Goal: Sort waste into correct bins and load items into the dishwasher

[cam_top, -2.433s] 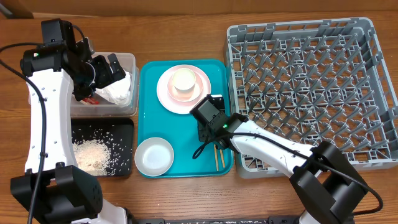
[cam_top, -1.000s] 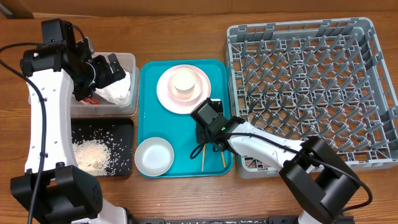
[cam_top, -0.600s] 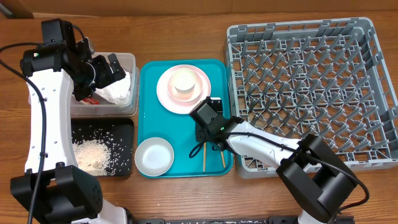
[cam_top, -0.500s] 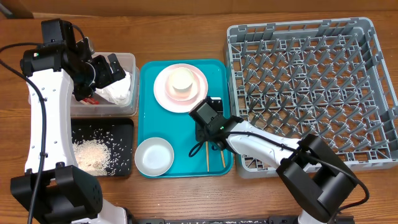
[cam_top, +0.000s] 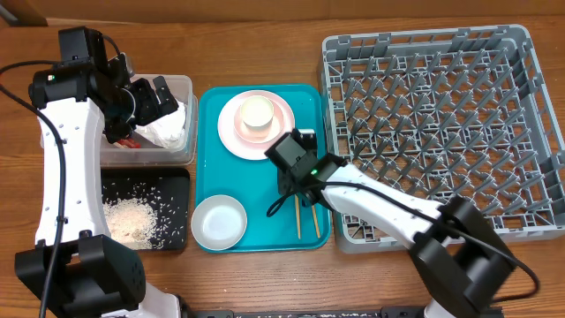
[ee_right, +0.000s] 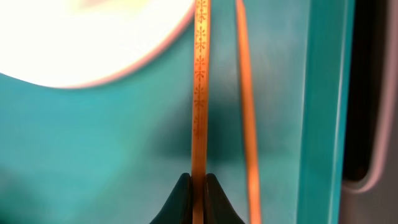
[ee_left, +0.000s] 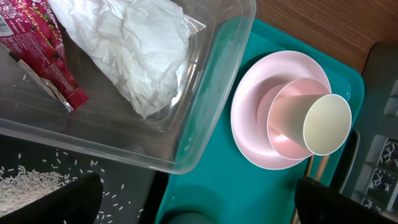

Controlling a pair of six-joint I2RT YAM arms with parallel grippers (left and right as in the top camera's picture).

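My right claw [ee_right: 198, 182] is closed on one chopstick [ee_right: 199, 93] over the teal tray [ee_right: 93, 155], just beside the other chopstick [ee_right: 246, 106], so I judge the next move is lifting it toward the dish rack [cam_top: 441, 115].

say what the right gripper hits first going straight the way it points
Likely the floor of the teal tray: the right gripper, shut on a chopstick, points down at it, though depth is unclear.

Pale dish [ee_right: 93, 37] blurry, cropped, chopsticks [ee_right: 199, 93] cut @ top
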